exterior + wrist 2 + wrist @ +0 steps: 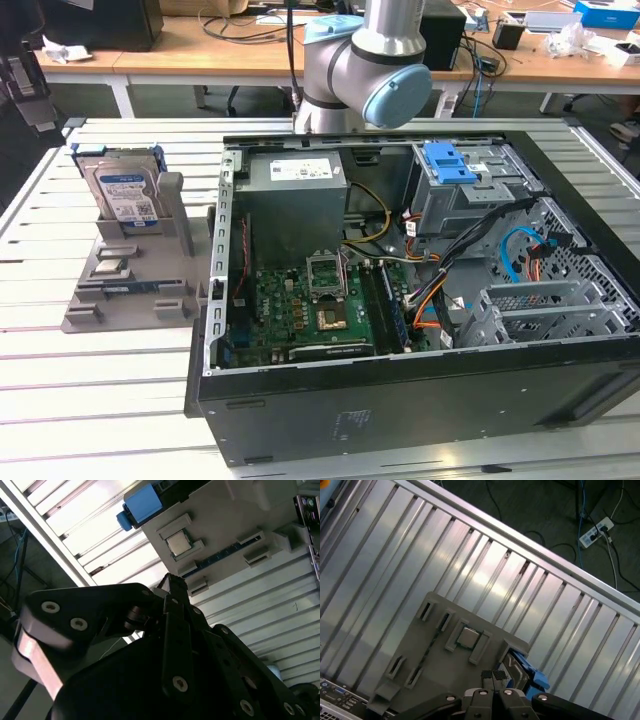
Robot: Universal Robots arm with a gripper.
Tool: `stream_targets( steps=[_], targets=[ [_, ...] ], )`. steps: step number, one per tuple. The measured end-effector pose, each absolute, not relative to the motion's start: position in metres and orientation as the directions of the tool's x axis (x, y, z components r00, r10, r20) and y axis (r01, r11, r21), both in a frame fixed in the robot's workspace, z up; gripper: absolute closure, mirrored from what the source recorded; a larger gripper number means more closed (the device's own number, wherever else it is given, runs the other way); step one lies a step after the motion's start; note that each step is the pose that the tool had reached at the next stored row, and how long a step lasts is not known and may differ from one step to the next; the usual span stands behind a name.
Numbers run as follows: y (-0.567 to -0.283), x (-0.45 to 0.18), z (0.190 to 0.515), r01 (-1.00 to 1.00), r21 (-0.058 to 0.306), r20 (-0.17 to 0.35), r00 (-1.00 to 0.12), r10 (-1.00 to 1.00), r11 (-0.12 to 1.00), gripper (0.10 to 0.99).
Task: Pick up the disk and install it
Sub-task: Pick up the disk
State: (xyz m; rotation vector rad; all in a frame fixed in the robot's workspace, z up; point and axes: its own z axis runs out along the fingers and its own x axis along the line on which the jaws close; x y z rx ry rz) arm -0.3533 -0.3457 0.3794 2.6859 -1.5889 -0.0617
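The disk [124, 190] is a silver hard drive with a blue-and-white label and blue rails. It stands upright in a slot at the back of a grey holder [130, 300] on the slatted table, at the exterior view's left. Its blue rail [143, 504] also appears in both wrist views, as does the disk edge [526, 676]. My gripper [172, 582] hangs above the holder, fingers pressed together with nothing between them. In the first wrist view the gripper [495, 676] lies close to the disk's edge, well above it.
The open computer case [400, 400] lies right of the holder, with a grey drive cage and blue latch [450, 163] and a power-supply box [295, 185] inside. A square chip [466, 637] rests on the holder. The arm's elbow [365, 60] rises behind the case.
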Motion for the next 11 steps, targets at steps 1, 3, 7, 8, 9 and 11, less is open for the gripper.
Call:
stream_targets(
  steps=[1, 3, 7, 8, 9, 11],
  targets=[
    [-0.3457, -0.3533, 0.3794, -0.883, 0.038, -0.024, 0.468, -0.883, -0.469, 0.980],
    [-0.3458, -0.3533, 0.3794, -0.897, 0.038, -0.024, 0.439, -0.898, -0.440, 0.980],
    [-0.3458, -0.3533, 0.3794, -0.925, 0.038, -0.024, 0.377, -0.926, -0.378, 0.980],
    [-0.3458, -0.3533, 0.3794, -0.934, 0.038, -0.024, 0.354, -0.935, -0.355, 0.980],
    [-0.3458, -0.3533, 0.3794, -0.939, 0.038, -0.024, 0.341, -0.940, -0.341, 0.980],
    [-0.3458, -0.3533, 0.3793, -0.954, 0.038, -0.024, 0.297, -0.955, -0.298, 0.980]
  ],
)
